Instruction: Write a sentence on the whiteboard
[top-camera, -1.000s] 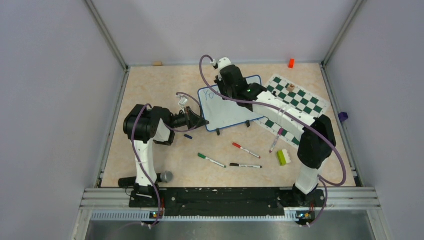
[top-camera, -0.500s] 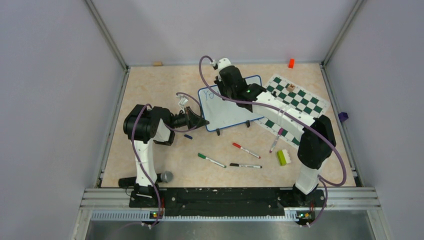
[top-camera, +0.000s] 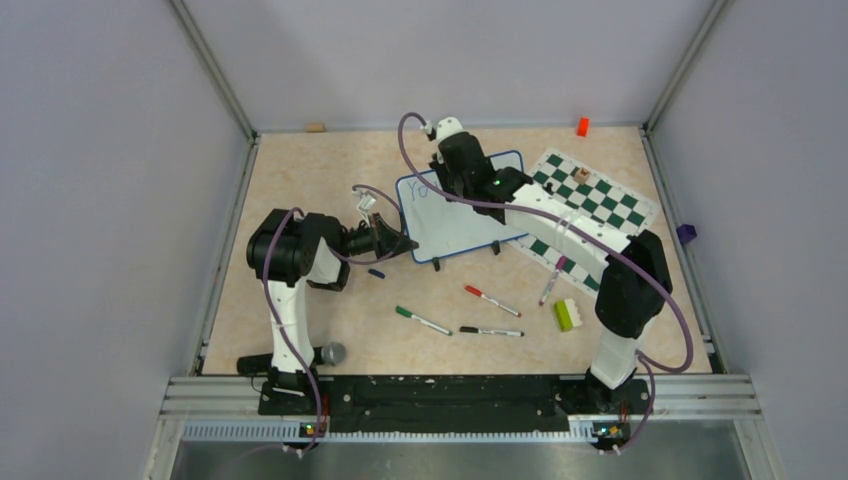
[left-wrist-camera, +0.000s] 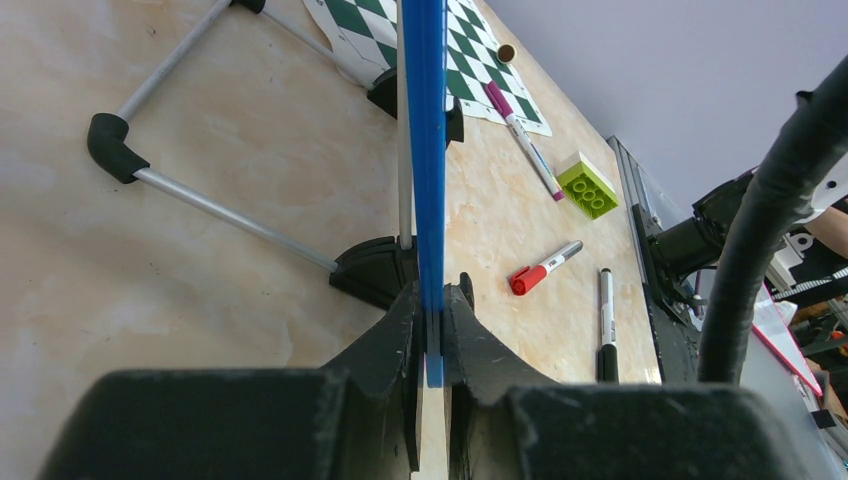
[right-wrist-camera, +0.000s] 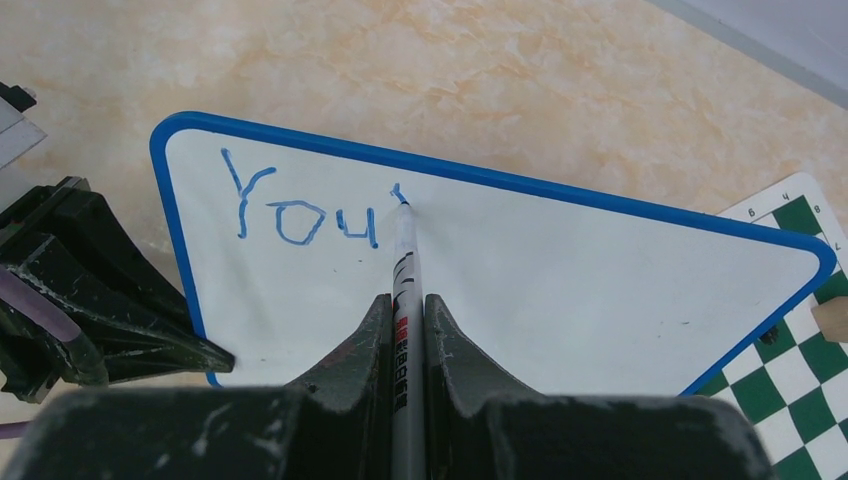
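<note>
Writing step: the left gripper (left-wrist-camera: 432, 300) pinches the edge of the whiteboard (right-wrist-camera: 560, 270) standing on the tabletop (top-camera: 330, 180), the right gripper (right-wrist-camera: 405, 300) pinches a marker (right-wrist-camera: 405, 250) at the apostrophe after "You", and the next letters call for light rightward strokes.

The whiteboard (right-wrist-camera: 560, 270) bears blue handwritten letters (right-wrist-camera: 300, 212) reading "You", then one short stroke.

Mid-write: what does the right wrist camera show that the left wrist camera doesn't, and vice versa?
Right wrist only: the face of the whiteboard with "You" in blue, and the right gripper shut on a marker, its tip at the board. Left wrist only: the stand legs behind the board, loose markers and a green brick. Both: the blue-framed board, the left gripper clamped on its edge, and the chess mat.
</note>
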